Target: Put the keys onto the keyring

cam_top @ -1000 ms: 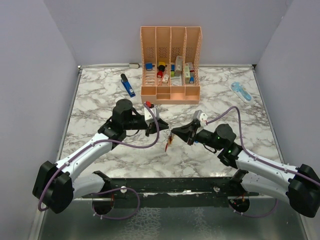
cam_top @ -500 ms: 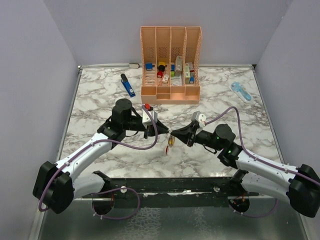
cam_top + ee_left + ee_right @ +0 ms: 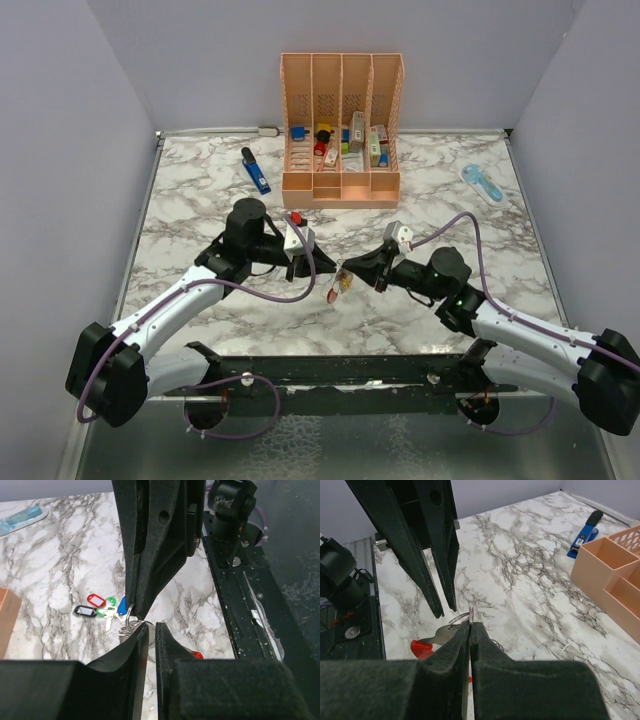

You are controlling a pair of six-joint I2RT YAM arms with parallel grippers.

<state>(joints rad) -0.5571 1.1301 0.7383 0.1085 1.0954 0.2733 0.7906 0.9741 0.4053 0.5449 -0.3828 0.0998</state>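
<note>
Marble table (image 3: pixel 190 200): peach organizer (image 3: pixel 342 110), blue tool (image 3: pixel 256 171), pale-blue gadget (image 3: pixel 483 184).

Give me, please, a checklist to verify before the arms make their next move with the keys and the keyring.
1. Right gripper grips the keyring: ok, its fingers are shut on the thin wire.
2. Left gripper holds something: cannot tell. A narrow gap shows between its fingers.
3. Red-headed key is threaded on the keyring: cannot tell. Its blade reaches the ring, but the joint is hidden.
4. Tagged keys are located: ok, they are bunched beside the ring in the left wrist view.
5. Clearance between the two grippers: probably not ok. The tips nearly meet in both wrist views.
</note>
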